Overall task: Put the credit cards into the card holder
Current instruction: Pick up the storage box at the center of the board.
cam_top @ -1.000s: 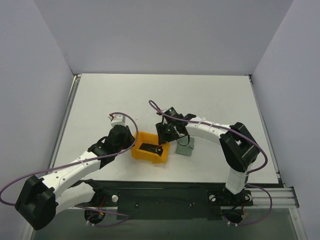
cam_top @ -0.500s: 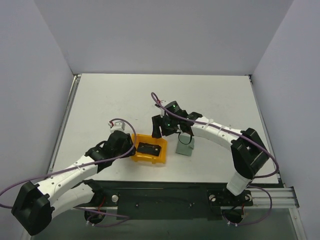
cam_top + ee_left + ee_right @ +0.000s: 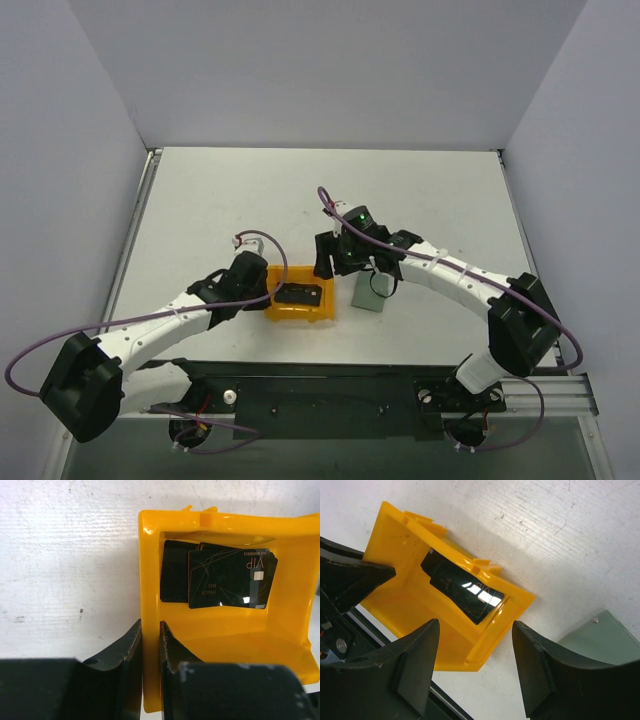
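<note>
Credit cards (image 3: 227,577) have not left their place yet, but the setup around them has changed. On the white bench (image 3: 200,200) the left arm has swung in over the last second. The left tool (image 3: 150,628) now pinches the left wall of the orange bin (image 3: 300,317), its jaws nearly closed with the wall between them. The bin has turned squarer to the arms than it lay a second ago. The right tool (image 3: 476,625) hangs above the bin's far right corner, jaws wide and holding nothing. The card holder (image 3: 368,297) lies flat on the bench just right of the bin, apart from both tools; whether it is folded shut I cannot tell. The cards lie overlapped on the bin floor, the top one printed VIP. With the bin steadied, the right tool looks free to attempt a pick.
</note>
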`<state>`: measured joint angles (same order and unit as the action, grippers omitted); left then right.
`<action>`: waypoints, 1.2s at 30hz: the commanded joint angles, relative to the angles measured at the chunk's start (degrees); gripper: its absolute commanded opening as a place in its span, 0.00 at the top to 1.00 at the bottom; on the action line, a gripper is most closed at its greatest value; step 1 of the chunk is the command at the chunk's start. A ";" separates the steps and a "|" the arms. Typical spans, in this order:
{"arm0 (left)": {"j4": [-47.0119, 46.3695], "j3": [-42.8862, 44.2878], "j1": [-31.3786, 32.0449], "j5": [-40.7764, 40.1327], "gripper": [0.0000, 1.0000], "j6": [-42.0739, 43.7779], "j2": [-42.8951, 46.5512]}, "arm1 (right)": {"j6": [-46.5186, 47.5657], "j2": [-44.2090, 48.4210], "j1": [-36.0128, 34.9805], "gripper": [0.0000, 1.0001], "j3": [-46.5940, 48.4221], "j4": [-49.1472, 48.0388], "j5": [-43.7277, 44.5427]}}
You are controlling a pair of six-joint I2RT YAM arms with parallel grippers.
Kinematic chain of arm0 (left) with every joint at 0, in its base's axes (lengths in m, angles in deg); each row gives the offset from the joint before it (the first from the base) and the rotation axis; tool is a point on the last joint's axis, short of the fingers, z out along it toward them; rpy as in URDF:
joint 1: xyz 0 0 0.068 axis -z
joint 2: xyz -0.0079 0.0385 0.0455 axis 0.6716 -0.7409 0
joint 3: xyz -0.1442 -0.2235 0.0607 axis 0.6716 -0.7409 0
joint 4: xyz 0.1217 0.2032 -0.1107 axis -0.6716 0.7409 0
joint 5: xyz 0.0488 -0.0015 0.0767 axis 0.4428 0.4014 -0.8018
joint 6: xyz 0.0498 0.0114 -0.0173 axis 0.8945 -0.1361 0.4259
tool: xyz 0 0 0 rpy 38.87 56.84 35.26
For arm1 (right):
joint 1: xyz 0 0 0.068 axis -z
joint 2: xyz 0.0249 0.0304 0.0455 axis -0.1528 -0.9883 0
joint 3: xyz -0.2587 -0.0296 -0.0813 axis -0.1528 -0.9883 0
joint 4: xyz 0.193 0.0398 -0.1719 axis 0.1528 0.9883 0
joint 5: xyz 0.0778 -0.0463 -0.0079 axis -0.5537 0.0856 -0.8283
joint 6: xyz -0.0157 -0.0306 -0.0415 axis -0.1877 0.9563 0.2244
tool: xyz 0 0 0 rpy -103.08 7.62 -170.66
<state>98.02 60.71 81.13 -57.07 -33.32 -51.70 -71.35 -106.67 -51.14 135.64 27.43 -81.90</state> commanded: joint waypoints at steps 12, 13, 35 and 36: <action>0.43 10.43 -1.06 1.00 0.44 7.69 -3.74 | -1.70 5.76 0.42 0.44 -5.44 2.32 2.24; 0.52 11.04 -1.14 1.00 0.48 7.96 -4.17 | -1.62 5.93 0.51 0.44 -5.62 2.32 2.24; 2.98 12.28 -2.29 1.62 1.00 7.27 -8.05 | -2.67 8.74 1.30 0.44 -5.89 4.42 2.76; 2.55 11.32 -2.29 1.35 1.00 6.12 -7.44 | -2.58 9.10 1.22 0.44 -5.54 5.04 3.37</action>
<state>100.49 71.44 79.18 -54.38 -24.42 -62.06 -73.12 -101.54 -50.33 129.50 30.27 -80.26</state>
